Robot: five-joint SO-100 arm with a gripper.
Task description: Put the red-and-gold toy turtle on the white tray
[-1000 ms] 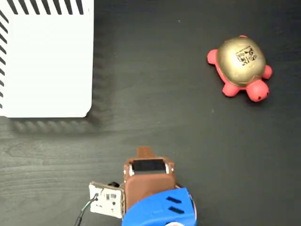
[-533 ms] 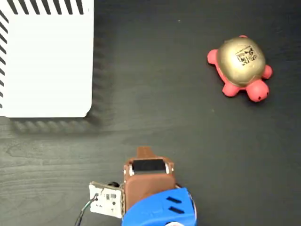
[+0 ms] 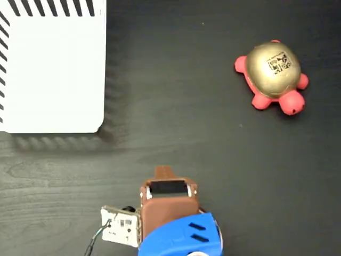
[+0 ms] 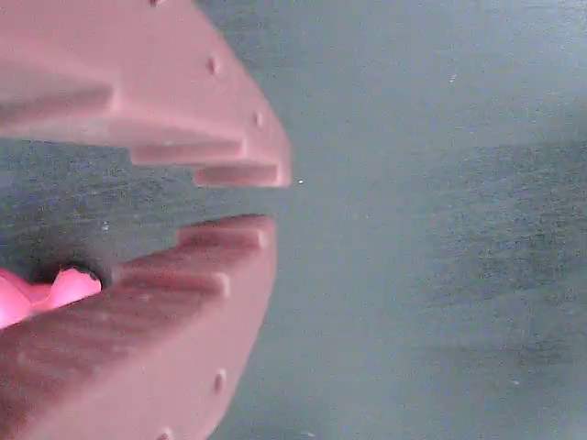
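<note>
Overhead, fixed view. Table [image 3: 176,106]: dark, wood-grained, fills the picture. Tray [image 3: 50,66]: white, flat, rectangular, at upper left, cut off by the top and left edges; black diagonal stripes along its top and left borders; one rounded corner visible at its lower right; nothing lies on the visible part. Turtle [image 3: 273,76]: at upper right, well apart from the tray, upright on the table; gold domed shell with a small black-and-white code sticker near the top; coral-red body, the head pointing toward lower right, feet showing round the shell. Arm [image 3: 173,218]: at the bottom centre, brown housing with a blue part below it, a small pale circuit board with wires on its left side. Gripper [image 3: 164,172]: only a brown tip shows above the housing; well apart from both turtle and tray; jaw spacing not readable from here.

Wrist view. Gripper [image 4: 275,202]: two reddish-brown fingers enter from the left, the upper finger [image 4: 138,82] and lower finger [image 4: 147,339], ridged on their inner faces. A narrow gap separates the tips, with bare table visible through it; nothing held. A pink part [image 4: 37,293] shows at the left edge between the fingers. Table [image 4: 431,220]: dark grey-green surface behind. Turtle and tray out of this view.
</note>
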